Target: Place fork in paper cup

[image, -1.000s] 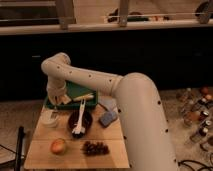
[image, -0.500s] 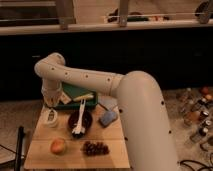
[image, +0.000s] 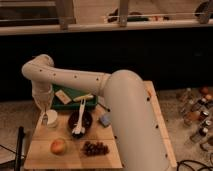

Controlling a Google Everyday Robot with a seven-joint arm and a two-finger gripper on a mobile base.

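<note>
The white paper cup stands on the left part of the wooden table. My gripper hangs straight down from the white arm, right over the cup's left rim. A thin pale sliver slants down at the cup's left side, just under the gripper; it may be the fork, but I cannot tell whether it is held or resting in the cup.
A dark bowl holding a white plastic utensil sits right of the cup. A green tray is behind it. An apple, dark grapes and a blue object lie nearby. Bottles stand on the floor at right.
The arm's elbow has swung left and the gripper has moved left, just above the paper cup.
</note>
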